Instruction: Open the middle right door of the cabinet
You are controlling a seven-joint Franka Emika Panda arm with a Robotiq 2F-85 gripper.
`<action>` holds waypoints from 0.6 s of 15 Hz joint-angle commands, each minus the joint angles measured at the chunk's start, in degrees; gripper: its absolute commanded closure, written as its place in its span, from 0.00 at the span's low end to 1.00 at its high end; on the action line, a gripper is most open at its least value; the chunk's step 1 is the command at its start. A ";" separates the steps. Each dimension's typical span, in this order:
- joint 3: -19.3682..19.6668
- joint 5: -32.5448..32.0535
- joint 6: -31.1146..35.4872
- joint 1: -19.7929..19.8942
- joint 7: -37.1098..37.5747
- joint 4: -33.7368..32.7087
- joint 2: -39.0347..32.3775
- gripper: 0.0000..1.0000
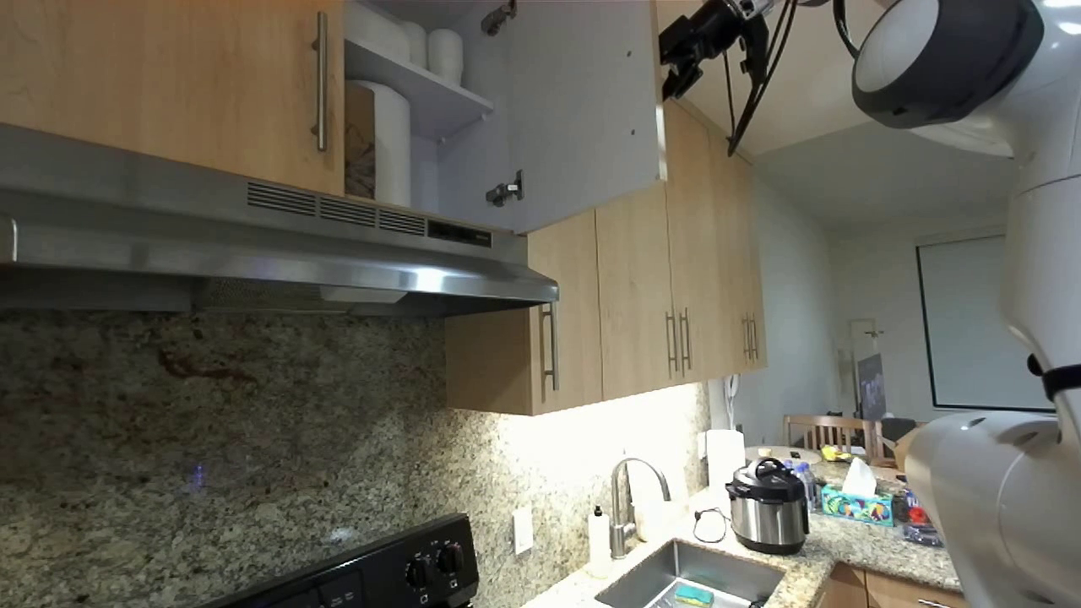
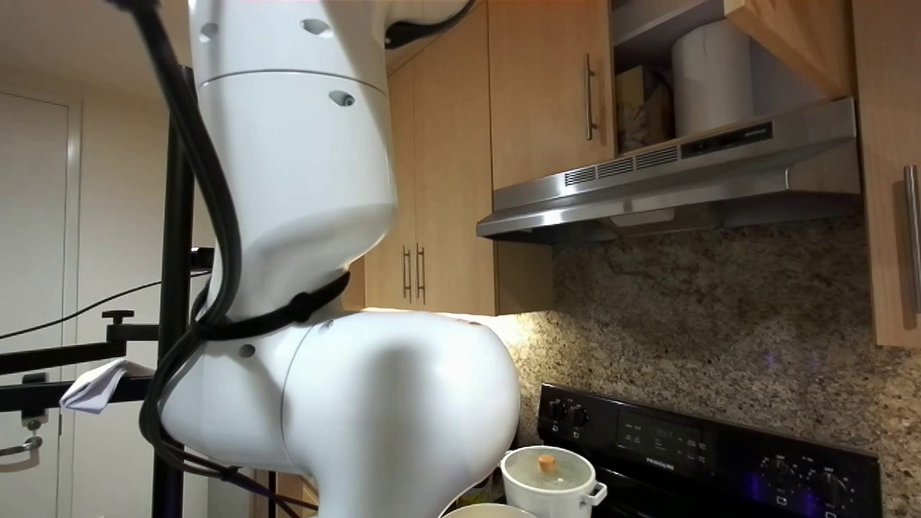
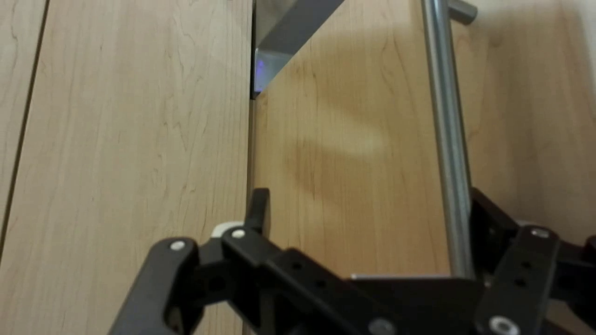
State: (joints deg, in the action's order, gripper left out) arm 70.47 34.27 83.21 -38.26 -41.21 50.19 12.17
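Black fingers [image 3: 257, 211] stand wide apart in the wrist view, a brushed-metal bar handle [image 3: 448, 139] lying between them, just beside the right-hand one; whether bar and finger touch I cannot tell. The handle is on the middle right door [image 1: 583, 110], which in an exterior view is swung outward, white inner face showing, the fingers at its free edge. Within, a white cylinder [image 1: 391, 148] stands right of a brown box [image 1: 359, 118], under a shelf [image 1: 435, 97]. To the left, the twin door [image 1: 160, 76] is closed in both exterior views; to the right, the cabinet [image 1: 633, 291] runs on in taller closed doors. Below the short doors is the steel range hood [image 1: 279, 241], then a black stove [image 2: 691, 453] with a white lidded pot [image 2: 550, 500] near its left end. Far right, a steel-and-black cooker [image 1: 768, 511] sits on the bench [image 1: 878, 553].
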 commanded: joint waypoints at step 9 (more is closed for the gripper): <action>5.42 1.43 5.35 -2.98 8.02 -3.49 -1.73 0.00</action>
State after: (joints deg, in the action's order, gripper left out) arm 73.70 34.29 82.73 -40.56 -38.19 49.50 12.29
